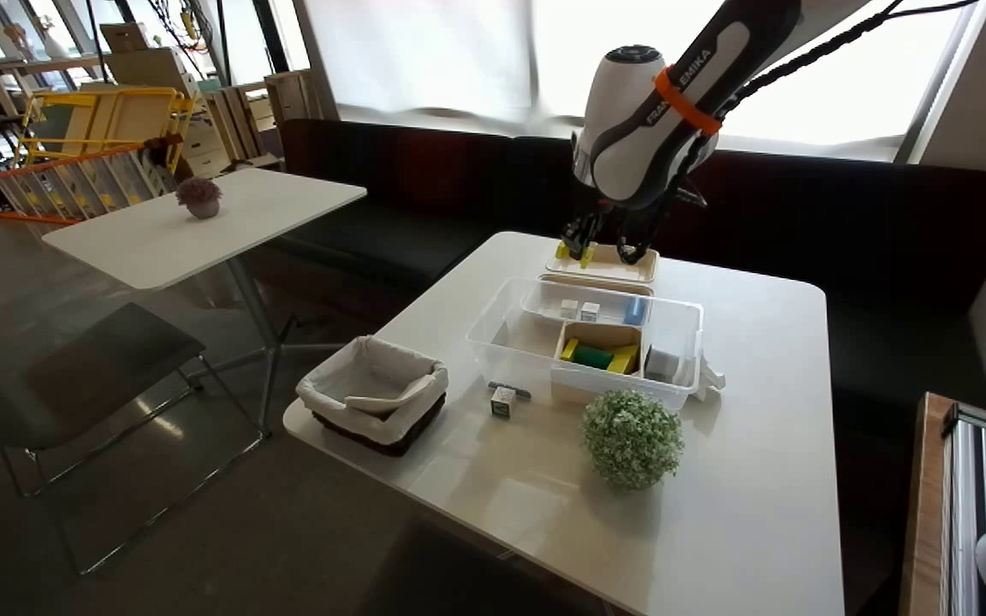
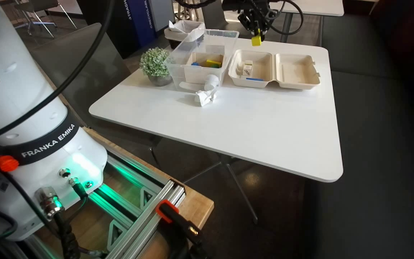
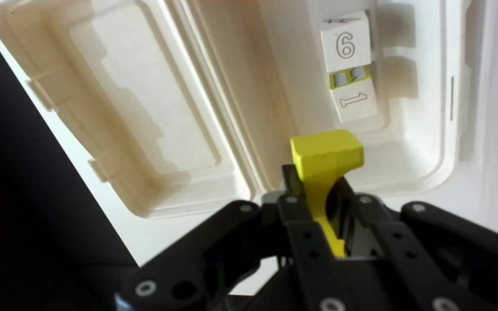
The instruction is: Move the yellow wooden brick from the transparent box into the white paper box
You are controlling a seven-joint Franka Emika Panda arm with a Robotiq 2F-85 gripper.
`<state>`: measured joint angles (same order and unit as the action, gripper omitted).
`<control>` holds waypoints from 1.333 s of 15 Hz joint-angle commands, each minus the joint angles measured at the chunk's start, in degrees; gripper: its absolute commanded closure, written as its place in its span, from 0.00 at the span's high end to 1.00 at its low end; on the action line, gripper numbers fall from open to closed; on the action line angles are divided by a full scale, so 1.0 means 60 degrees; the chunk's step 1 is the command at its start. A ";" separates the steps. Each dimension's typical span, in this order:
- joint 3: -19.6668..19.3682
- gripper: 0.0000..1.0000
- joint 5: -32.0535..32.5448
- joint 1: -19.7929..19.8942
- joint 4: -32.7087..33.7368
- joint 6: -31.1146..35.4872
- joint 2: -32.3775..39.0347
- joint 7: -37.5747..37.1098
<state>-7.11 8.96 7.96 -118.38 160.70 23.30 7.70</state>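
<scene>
My gripper is shut on the yellow wooden brick, an arch-shaped block. The brick also shows in both exterior views, held in the air. The white paper box is an open clamshell: its tray and lid lie side by side. In the wrist view the brick appears over the tray's near edge, close to the hinge. The transparent box stands beside the tray. It holds a tan carton with more yellow pieces and a green piece.
In the tray lie white numbered blocks and a blue piece. A lined basket, a plant, a small white block and crumpled paper are on the table. The transparent box's high wall borders the tray.
</scene>
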 commanded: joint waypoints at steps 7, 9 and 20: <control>-0.0970 0.05 0.0634 -0.0648 0.1520 0.0975 0.2108 -0.0582; -0.1010 0.45 0.0570 -0.0660 0.1660 0.0922 0.2223 -0.0577; -0.3101 1.00 0.2359 -0.1738 0.1014 -0.0515 0.0427 -0.1673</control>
<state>-21.13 17.57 1.13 -109.25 161.60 30.27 2.46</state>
